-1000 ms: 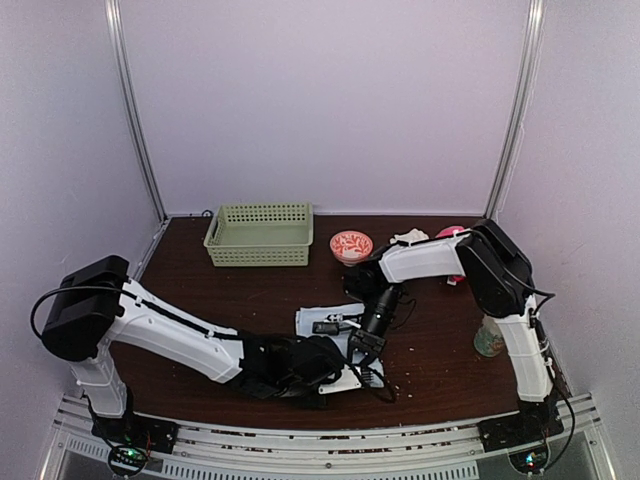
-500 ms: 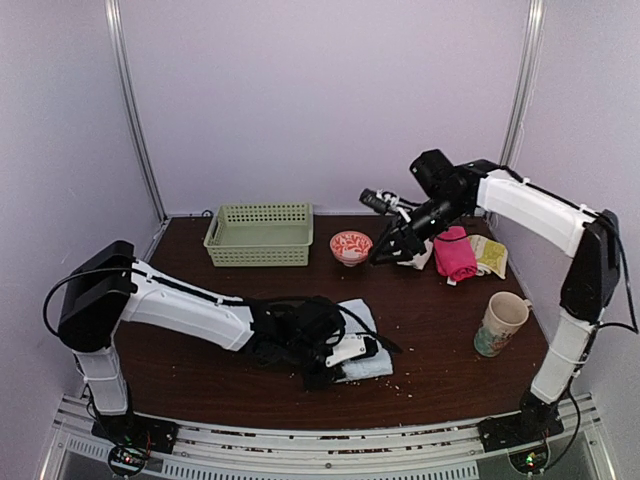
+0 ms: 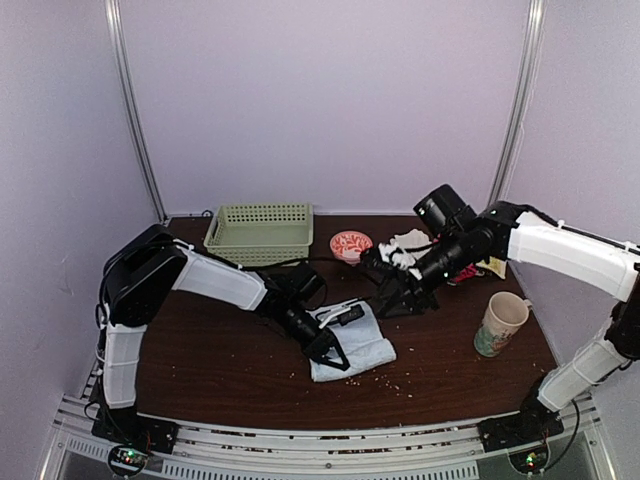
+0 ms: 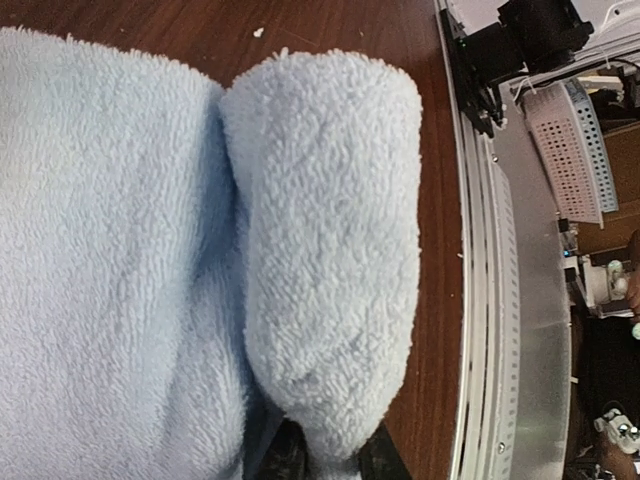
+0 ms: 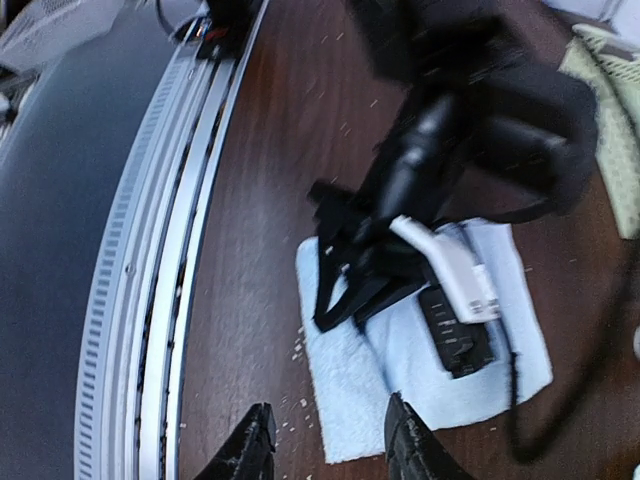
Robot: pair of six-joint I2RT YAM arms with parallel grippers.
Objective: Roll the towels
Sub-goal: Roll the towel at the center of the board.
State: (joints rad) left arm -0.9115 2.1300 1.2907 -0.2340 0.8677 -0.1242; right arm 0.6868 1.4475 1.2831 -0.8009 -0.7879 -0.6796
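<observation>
1. The pale blue towel lies on the dark wooden table, around the middle and towards the near edge. Most of it is spread flat, and one edge is turned over into a short, thick roll.
2. The left gripper is down on the left part of this towel. In the left wrist view its two fingers pinch the end of the rolled fold, and terry cloth fills the gap between them.
3. The roll lies alongside the flat part of the towel and touches it. On its other side are bare table and then the metal rail.
4. The right gripper hangs above the table, just to the far right of the blue towel and apart from it. Its fingers are spread and nothing is between them.
5. The right wrist view is blurred, but it shows the black left gripper lying across the towel.
6. The off-white towel sits crumpled at the far side, just right of a red-patterned bowl. The right arm partly hides it.
7. A green slotted basket stands at the far left, and a patterned mug stands upright on the right.
8. Pale crumbs are scattered on the table by the near edge of the blue towel.
</observation>
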